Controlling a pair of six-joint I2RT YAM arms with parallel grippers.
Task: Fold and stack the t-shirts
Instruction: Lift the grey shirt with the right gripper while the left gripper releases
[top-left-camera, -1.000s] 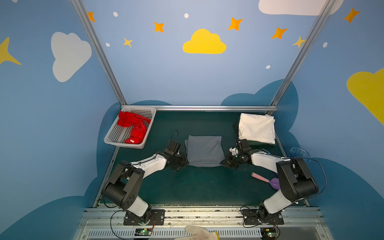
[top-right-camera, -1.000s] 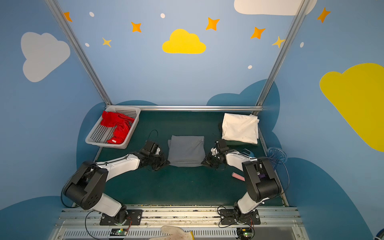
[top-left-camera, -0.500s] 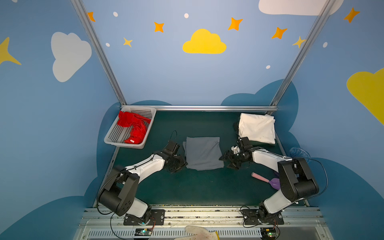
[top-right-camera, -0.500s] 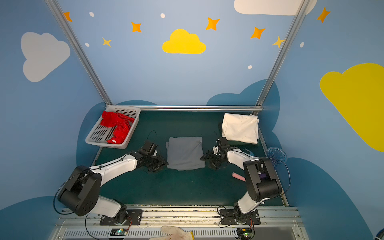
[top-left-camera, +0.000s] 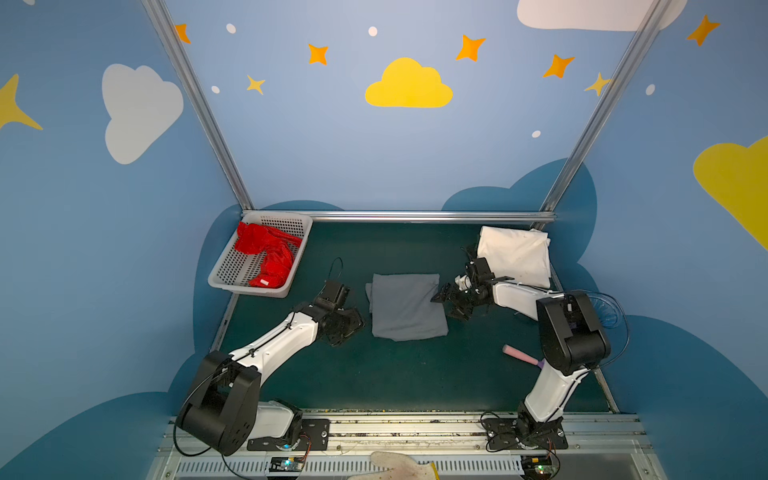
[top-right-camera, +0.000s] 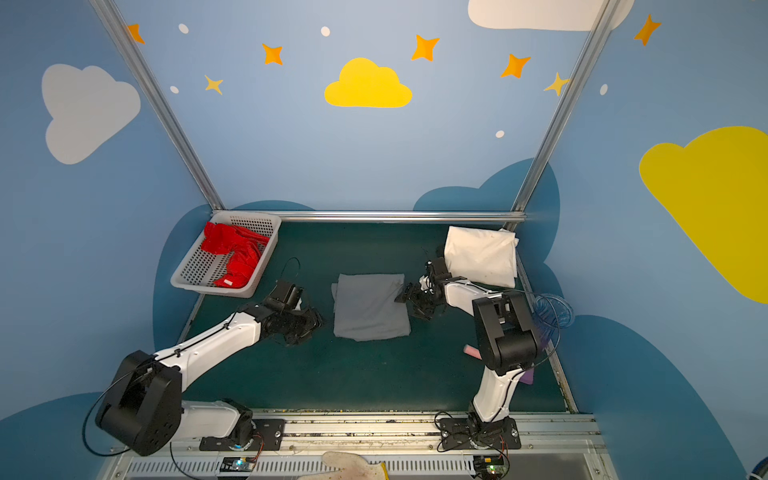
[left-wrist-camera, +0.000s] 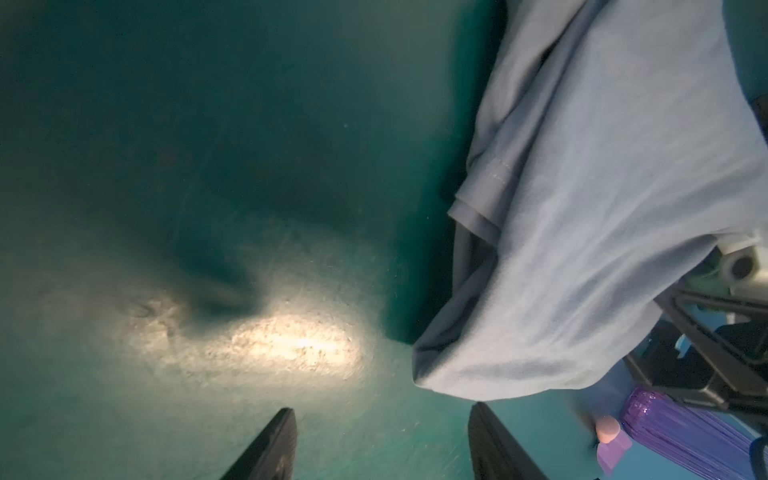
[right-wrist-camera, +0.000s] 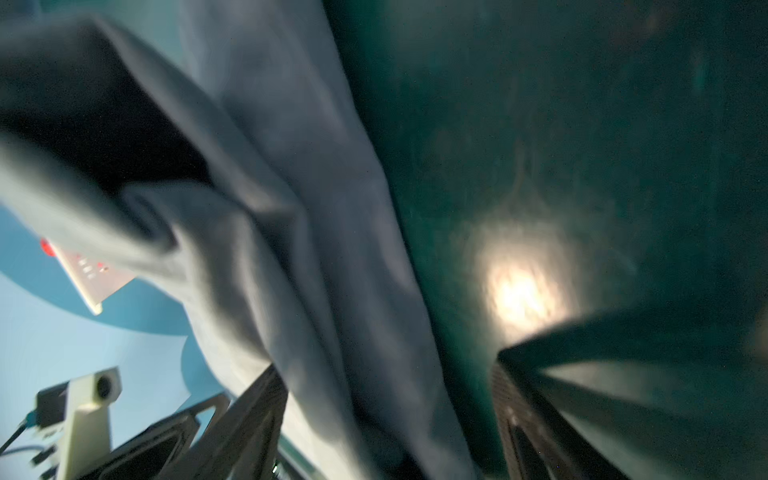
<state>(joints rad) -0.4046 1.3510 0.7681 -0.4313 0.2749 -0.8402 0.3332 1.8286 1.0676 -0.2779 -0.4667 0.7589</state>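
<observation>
The slate grey t-shirt (top-left-camera: 407, 305) (top-right-camera: 370, 305) lies folded flat mid-table. My left gripper (top-left-camera: 353, 322) (left-wrist-camera: 380, 440) stands open just left of it, with only green mat between its fingers (left-wrist-camera: 270, 449); the grey cloth (left-wrist-camera: 602, 208) lies beyond one fingertip. My right gripper (top-left-camera: 446, 301) (right-wrist-camera: 386, 399) is open at the shirt's right edge, and loose grey cloth (right-wrist-camera: 291, 208) lies between its spread jaws. The cream-white t-shirt (top-left-camera: 513, 255) (top-right-camera: 480, 255) sits folded at the back right. In the white basket (top-left-camera: 249, 286) (top-right-camera: 216, 286) at the back left the red t-shirt (top-left-camera: 268, 253) (top-right-camera: 235, 253) lies crumpled.
A pink-handled purple brush (top-left-camera: 521, 356) (left-wrist-camera: 673, 432) lies on the green mat near the right arm's base. A blue coiled cable (top-left-camera: 602, 307) hangs off the right table edge. A metal rail (top-left-camera: 399, 216) runs along the back.
Both grippers have gone from shut to open at the grey t-shirt's side edges. The left one has drawn back to the left, clear of the cloth.
</observation>
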